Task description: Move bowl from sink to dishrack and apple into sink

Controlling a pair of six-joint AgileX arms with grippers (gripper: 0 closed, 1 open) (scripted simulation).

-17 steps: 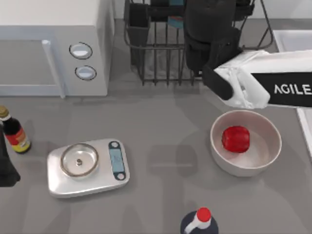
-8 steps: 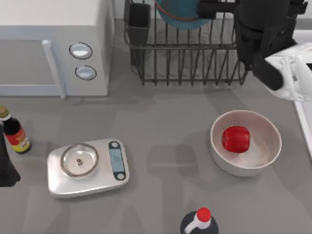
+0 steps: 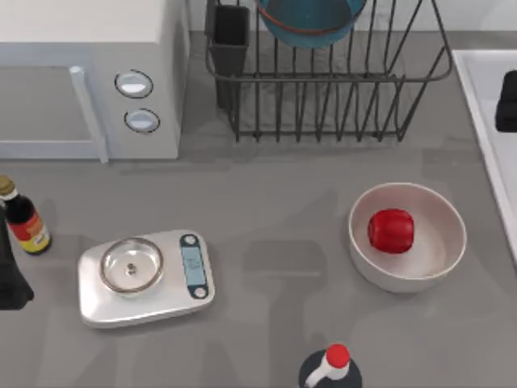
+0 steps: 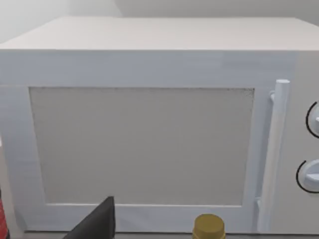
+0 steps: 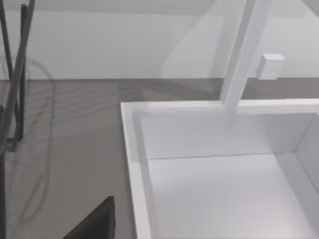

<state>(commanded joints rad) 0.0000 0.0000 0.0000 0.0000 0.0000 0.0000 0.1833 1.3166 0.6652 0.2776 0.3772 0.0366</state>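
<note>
The teal-blue bowl [image 3: 307, 20] with its orange stripe stands on edge in the dark wire dishrack [image 3: 339, 97] at the back, free of any gripper. Inside a larger white bowl [image 3: 440, 259] on the table's right lies the red apple [image 3: 391, 230]. The pale sink [image 3: 485, 89] runs along the right edge, and its basin [image 5: 219, 194] is bare in the right wrist view. My right gripper [image 3: 507, 101] hovers over the sink, open and holding nothing. My left gripper [image 3: 10, 283] is parked at the left edge, open.
A white microwave [image 3: 81, 73] fills the back left. A sauce bottle [image 3: 23, 218] stands by the left arm, a silver kitchen scale [image 3: 145, 275] at front left, and a red-capped bottle [image 3: 329, 368] at the front edge. A faucet [image 5: 246, 55] rises behind the basin.
My right arm has pulled away from the dishrack to the right, over the sink. The bowl stays behind in the rack. The left arm has not moved.
</note>
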